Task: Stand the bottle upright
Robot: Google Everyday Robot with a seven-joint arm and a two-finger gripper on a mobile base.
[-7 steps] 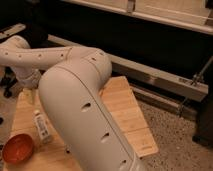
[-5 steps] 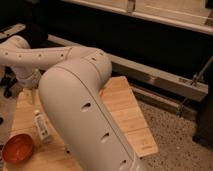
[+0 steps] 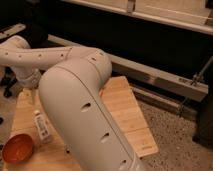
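Observation:
The bottle (image 3: 41,125) is small, clear and slim, and lies on its side on the wooden table (image 3: 125,115) near the left edge, its whitish cap pointing away from me. My gripper (image 3: 31,94) hangs below the white wrist at the far left, above the table's back-left corner and a short way beyond the bottle's cap end. It is open, holds nothing and is apart from the bottle. The large white arm (image 3: 80,110) fills the middle of the view and hides part of the table.
An orange bowl (image 3: 17,148) sits on the table's front-left corner, just in front of the bottle. A metal rail (image 3: 160,80) runs along a dark wall behind the table. Speckled floor (image 3: 175,135) lies to the right.

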